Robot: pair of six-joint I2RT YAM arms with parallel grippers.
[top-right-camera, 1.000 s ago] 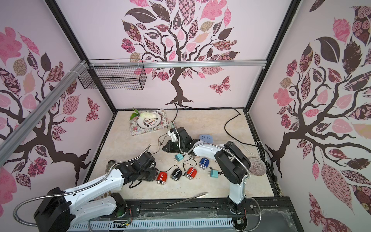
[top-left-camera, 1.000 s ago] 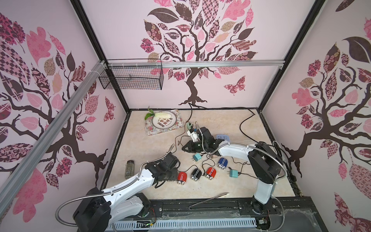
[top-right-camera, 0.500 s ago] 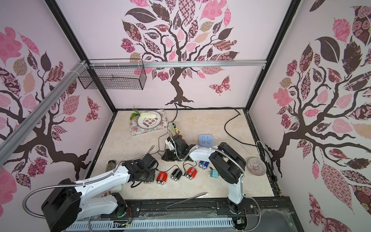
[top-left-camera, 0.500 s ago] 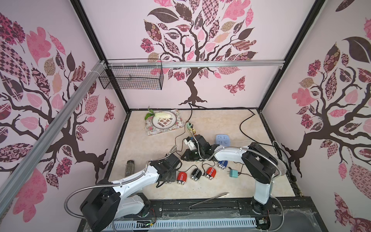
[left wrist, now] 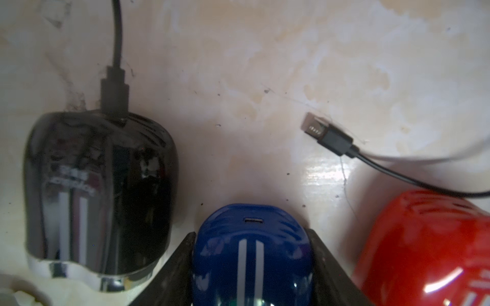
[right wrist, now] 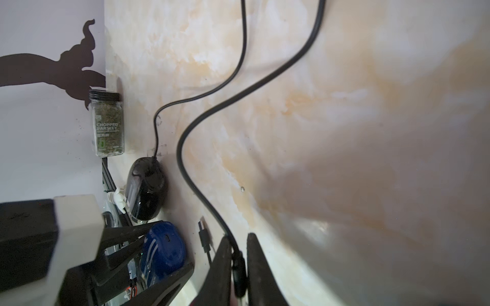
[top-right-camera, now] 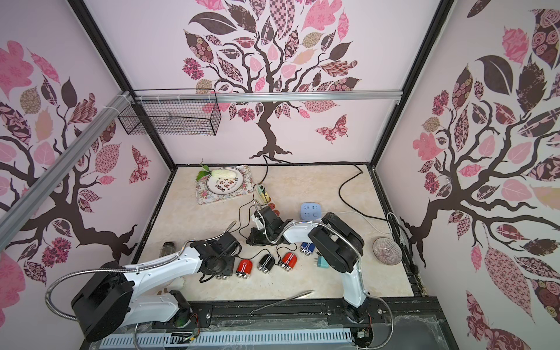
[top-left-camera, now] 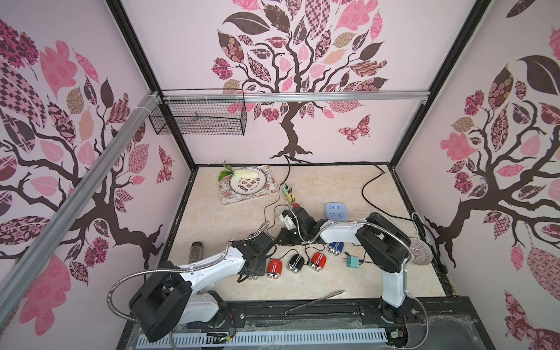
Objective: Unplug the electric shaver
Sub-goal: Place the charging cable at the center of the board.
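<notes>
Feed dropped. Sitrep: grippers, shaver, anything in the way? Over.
Left gripper on blue shaver, port empty. Right gripper shut on black cable. Black shaver alongside, plugged in.

table (top-left-camera: 348,288): tray (top-left-camera: 225,198) back left, plate (top-left-camera: 239,191) on it, vegetable (top-left-camera: 246,173) on the plate's far side. power strip (top-left-camera: 288,194) just right of the tray, socket block (top-left-camera: 336,210) further right. parsley jar (top-left-camera: 197,249) at left edge. Front centre, one row: held shaver (left wrist: 252,265) sits between left gripper (left wrist: 250,234) fingers; plugged shaver (left wrist: 98,190) just left of it, cable (left wrist: 116,39) in its port. neighbour shaver (left wrist: 424,251) on its right, loose connector (left wrist: 328,135) on the table just behind their gap. three more shavers (top-left-camera: 295,263) continue right, then charger plug (top-left-camera: 353,261). right gripper (right wrist: 238,238) pinches second cable (right wrist: 179,153) behind the row. bowl (top-left-camera: 419,251) just inside the right edge, tongs (top-left-camera: 315,300) at front.
</notes>
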